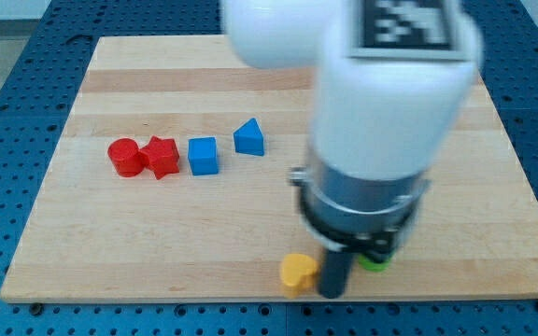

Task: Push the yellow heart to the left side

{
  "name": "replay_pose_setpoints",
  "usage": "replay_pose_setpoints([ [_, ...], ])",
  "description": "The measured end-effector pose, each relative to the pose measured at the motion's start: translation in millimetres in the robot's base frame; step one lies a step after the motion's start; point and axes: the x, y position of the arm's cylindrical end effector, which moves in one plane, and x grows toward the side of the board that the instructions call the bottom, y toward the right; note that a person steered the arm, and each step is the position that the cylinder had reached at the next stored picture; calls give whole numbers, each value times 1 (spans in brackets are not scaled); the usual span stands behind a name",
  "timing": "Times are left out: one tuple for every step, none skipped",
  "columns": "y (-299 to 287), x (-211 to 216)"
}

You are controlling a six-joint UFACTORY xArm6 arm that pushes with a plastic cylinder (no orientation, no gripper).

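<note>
The yellow heart [297, 273] lies near the board's bottom edge, a little right of centre. My tip [332, 293] stands just to the heart's right, close to it or touching it; I cannot tell which. A green block [374, 262] peeks out to the right of the rod, mostly hidden by the arm.
A red cylinder [123, 156], a red star-like block [162, 156], a blue cube [204, 155] and a blue triangle [248, 138] sit in a row in the left half of the wooden board [110, 243]. The large white arm [381, 103] covers the upper right of the board.
</note>
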Motion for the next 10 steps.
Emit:
replay_pose_setpoints([
  [-17, -50],
  [-14, -65],
  [6, -46],
  [20, -22],
  [15, -3],
  [-20, 2],
  [-117, -1],
  [-140, -40],
  [-141, -49],
  [-172, -14],
])
